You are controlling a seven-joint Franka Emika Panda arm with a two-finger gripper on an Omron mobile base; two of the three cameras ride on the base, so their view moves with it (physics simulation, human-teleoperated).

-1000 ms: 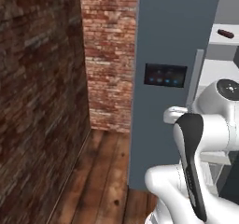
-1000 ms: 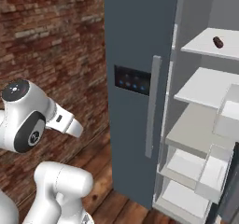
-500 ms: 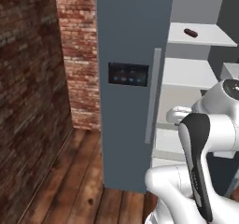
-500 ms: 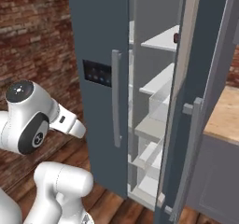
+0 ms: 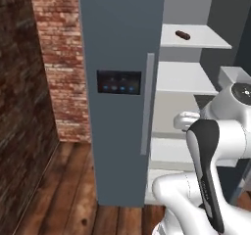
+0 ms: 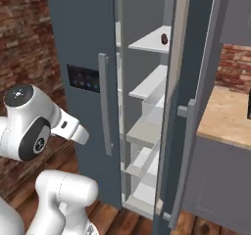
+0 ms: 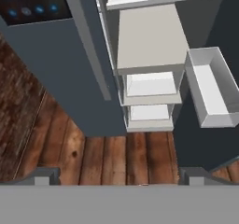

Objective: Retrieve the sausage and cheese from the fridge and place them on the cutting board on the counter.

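The slate blue-grey fridge (image 5: 122, 43) has its left door shut and its right door (image 6: 192, 106) swung open, showing white shelves. The sausage (image 5: 182, 35), a small dark reddish cylinder, lies on an upper shelf and shows again as the sausage (image 6: 164, 39) in the right base view. My gripper (image 7: 119, 178) is open with nothing between its fingertips (image 7: 43, 175); it looks down at the floor in front of the lower shelves (image 7: 148, 85). A strip of the wooden counter (image 6: 230, 112) lies right of the open door. The cheese and the cutting board are out of view.
A white door bin (image 7: 210, 87) hangs on the open door's inner side. The shut door carries a dark blue-lit panel (image 5: 119, 82) and a long grey handle (image 5: 147, 102). A brick wall (image 5: 54, 58) stands left of the fridge, over wooden floorboards (image 7: 93, 153).
The whole picture has shifted: the base has moved, bringing the open fridge compartment and the sausage shelf more squarely into view. The gripper has stayed open.
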